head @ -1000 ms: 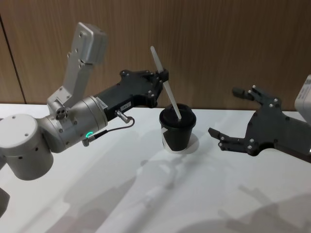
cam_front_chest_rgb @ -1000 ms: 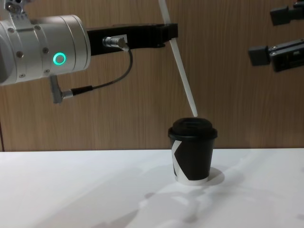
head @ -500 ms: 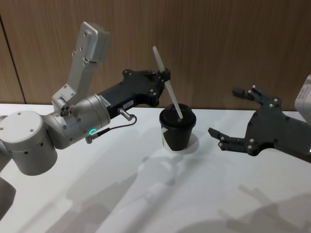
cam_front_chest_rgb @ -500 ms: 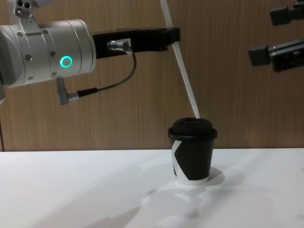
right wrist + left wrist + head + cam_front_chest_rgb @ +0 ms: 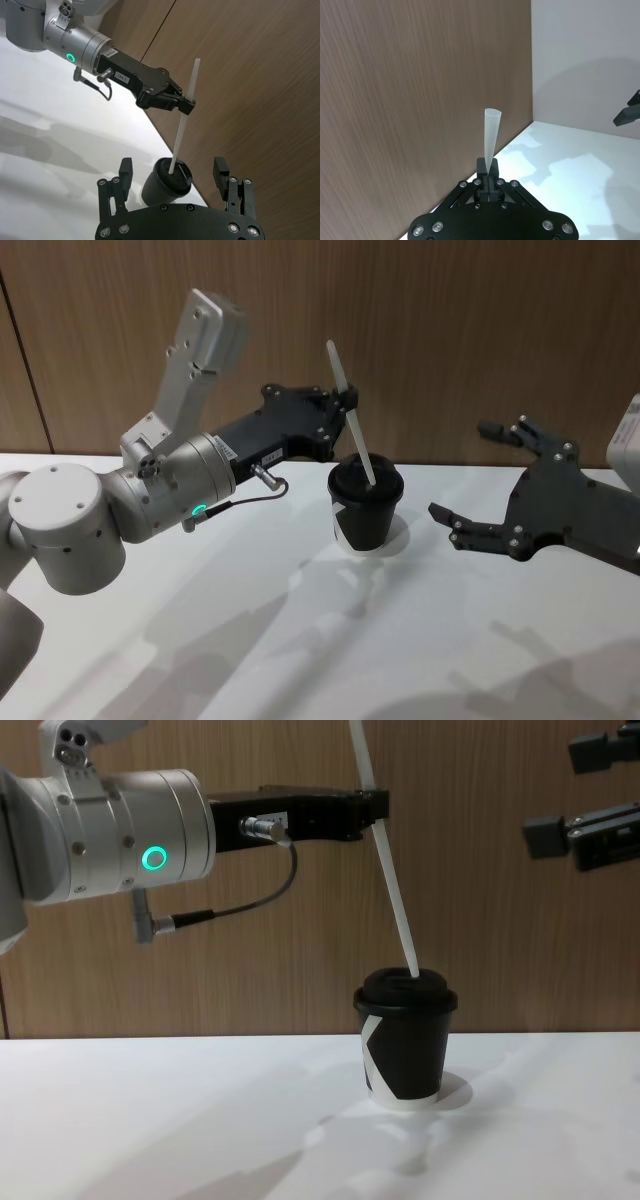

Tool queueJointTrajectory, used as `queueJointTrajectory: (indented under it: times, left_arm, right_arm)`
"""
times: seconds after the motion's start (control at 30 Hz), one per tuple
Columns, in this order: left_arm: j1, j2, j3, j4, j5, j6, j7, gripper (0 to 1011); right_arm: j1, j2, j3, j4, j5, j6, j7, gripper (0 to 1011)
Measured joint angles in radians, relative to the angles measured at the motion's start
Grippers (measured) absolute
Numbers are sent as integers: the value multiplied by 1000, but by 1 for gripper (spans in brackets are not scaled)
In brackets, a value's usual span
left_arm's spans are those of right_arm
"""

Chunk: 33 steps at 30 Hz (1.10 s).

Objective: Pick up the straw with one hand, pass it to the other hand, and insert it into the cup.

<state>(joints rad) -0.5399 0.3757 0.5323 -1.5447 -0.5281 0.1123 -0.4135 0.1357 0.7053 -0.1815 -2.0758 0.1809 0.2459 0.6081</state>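
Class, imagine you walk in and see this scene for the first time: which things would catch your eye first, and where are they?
First, the long thin white straw, slanting down from the left gripper on its bulky silver arm, shut on it, with its lower tip at the domed lid of the small black paper cup on the white table. Next, the black right gripper waits open to the cup's right.

1. Above the cup point(image 5: 365, 507): taken by the tilted straw point(image 5: 352, 428), lower tip at the lid, clamped by the other hand point(image 5: 347, 398) from the left.
2. Right of cup: bare table point(image 5: 300, 640) gap, then the one hand point(image 5: 470, 475), fingers spread, raised.
3. Table in front of cup: free.
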Motion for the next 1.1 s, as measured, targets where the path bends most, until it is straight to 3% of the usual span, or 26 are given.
queueJointTrajectory:
  times: [0.57, 1.1]
  left_arm:
    - [-28, -9, 25, 20, 79, -14, -1, 5]
    - [-48, -18, 30, 48, 107, -8, -28, 5]
  right_arm:
    - [0, 0, 0, 0, 0, 0, 0, 1001]
    - [0, 0, 0, 0, 0, 0, 0, 1001]
